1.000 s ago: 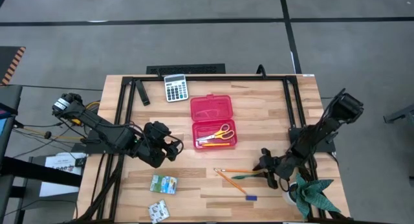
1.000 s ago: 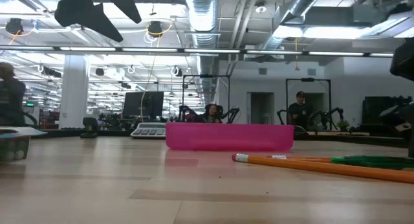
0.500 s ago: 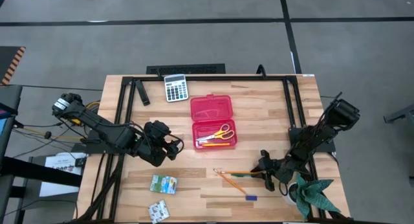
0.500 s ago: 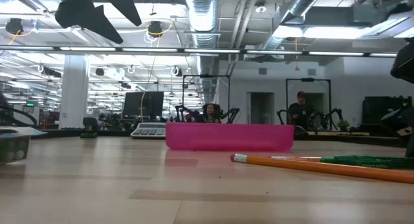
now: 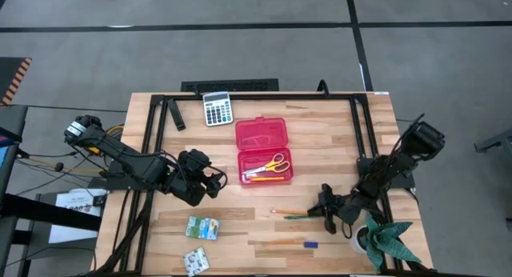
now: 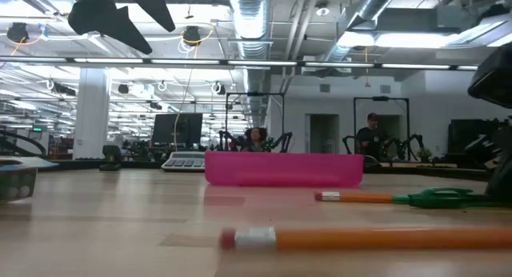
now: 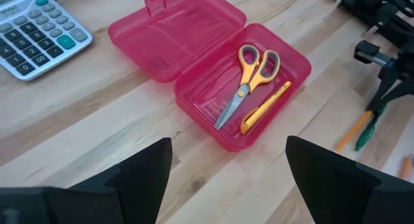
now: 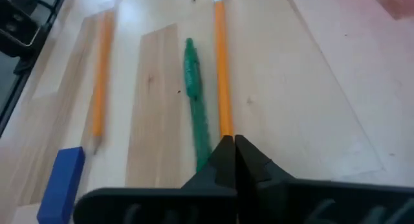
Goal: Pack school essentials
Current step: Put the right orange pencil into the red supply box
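Right gripper (image 5: 330, 215) sits low on the table (image 5: 336, 141), near its right front edge, fingers pinched together with nothing clearly between them; in the right wrist view the tips meet just at the near ends of an orange pencil (image 8: 222, 68) and a green pen (image 8: 194, 94), which lie side by side, nearly parallel. A second orange pencil (image 8: 100, 81) lies apart from that pair, with the small blue piece (image 8: 61, 184) close to its tip. Left gripper (image 5: 210, 183) waits to the left of the red case (image 5: 264, 153), fingers spread wide and empty. Case is open, lid flat on the table behind the tray; yellow-handled scissors (image 7: 249, 72) and a yellow pen (image 7: 265, 107) already lie in the tray. Two green-and-white packets (image 5: 202, 227) rest near the front left, well apart from the case. Calculator (image 5: 216, 109) at the back, beyond the case. Handling judgement: pencils and pen are light, stiff, round-bodied, likely to roll or skid on the smooth wood if nudged sideways; best taken across the shaft near mid-length, jaws square to it. Blue piece is tiny, needs a narrow pinch. Packets look soft and flat; an edge grip seems wiser.
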You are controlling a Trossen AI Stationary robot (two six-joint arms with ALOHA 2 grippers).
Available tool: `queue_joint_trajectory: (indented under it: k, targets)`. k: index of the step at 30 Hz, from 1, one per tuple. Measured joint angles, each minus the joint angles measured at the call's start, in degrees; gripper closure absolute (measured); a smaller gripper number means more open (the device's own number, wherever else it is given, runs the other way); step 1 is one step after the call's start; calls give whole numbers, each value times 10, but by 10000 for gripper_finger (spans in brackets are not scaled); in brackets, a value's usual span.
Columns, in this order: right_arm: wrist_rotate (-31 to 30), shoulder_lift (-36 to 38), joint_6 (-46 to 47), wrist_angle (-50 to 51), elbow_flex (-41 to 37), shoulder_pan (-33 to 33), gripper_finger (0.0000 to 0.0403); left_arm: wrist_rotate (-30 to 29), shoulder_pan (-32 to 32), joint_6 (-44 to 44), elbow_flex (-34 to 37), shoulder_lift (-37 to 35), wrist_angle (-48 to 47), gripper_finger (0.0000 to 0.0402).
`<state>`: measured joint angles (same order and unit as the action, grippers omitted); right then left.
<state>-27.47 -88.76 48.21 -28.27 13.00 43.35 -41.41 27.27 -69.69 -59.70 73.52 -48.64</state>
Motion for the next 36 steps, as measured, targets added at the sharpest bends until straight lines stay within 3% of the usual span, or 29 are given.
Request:
queue_joint_trajectory:
  k: [13,23,29,36]
  targets:
    - [0,110,-112,41,-4,-122,401,-15,-9,3,0,0,0,105]
    - [0,175,-129,71,-4,-131,397,-15,-16,17,0,0,1,105]
    - [-7,163,-114,71,-3,-95,338,-14,-16,16,0,0,0,105]
    - [-101,82,-70,53,-21,-33,254,-11,-21,15,0,0,0,105]
